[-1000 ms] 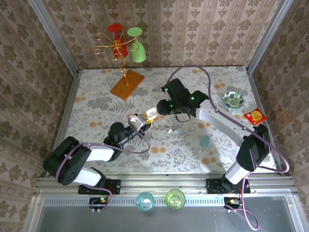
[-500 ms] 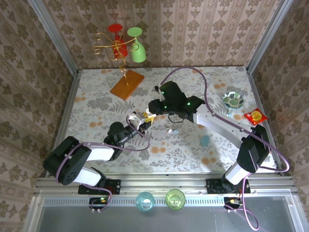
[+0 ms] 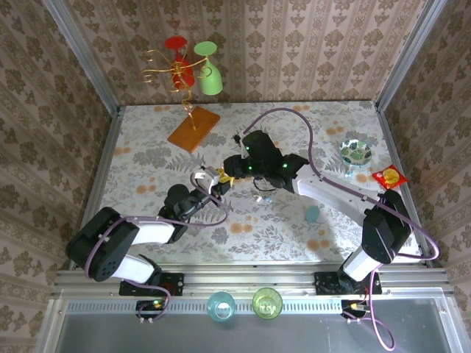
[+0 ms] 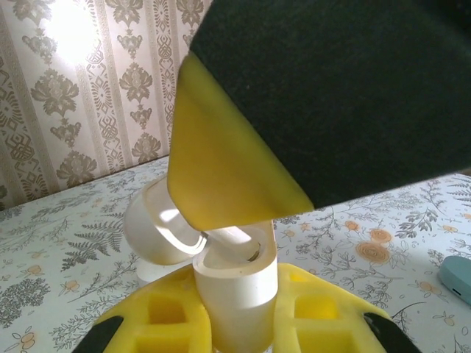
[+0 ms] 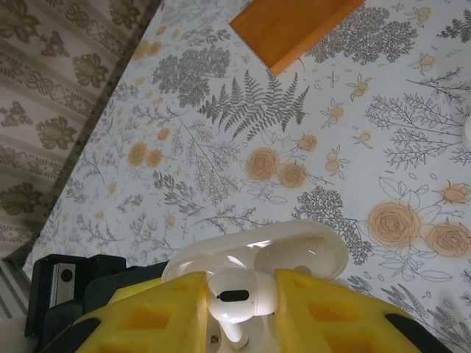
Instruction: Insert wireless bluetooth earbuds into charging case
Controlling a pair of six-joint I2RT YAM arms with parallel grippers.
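Right hand: we see it pinching one earbud, lower centre.
Left hand: clamped on one open charging case.

A glossy white earbud is seen at lower centre of the frame, just before the opened white charging case.

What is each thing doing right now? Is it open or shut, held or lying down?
charging case: lid open, clamped between the left tool's fingers.
earbud: pinched, stem pointing down, right at the open case; not clearly seated.
left tool: shut on the charging case.
right tool: shut on the earbud.
teal case: lying on the table, looks shut.
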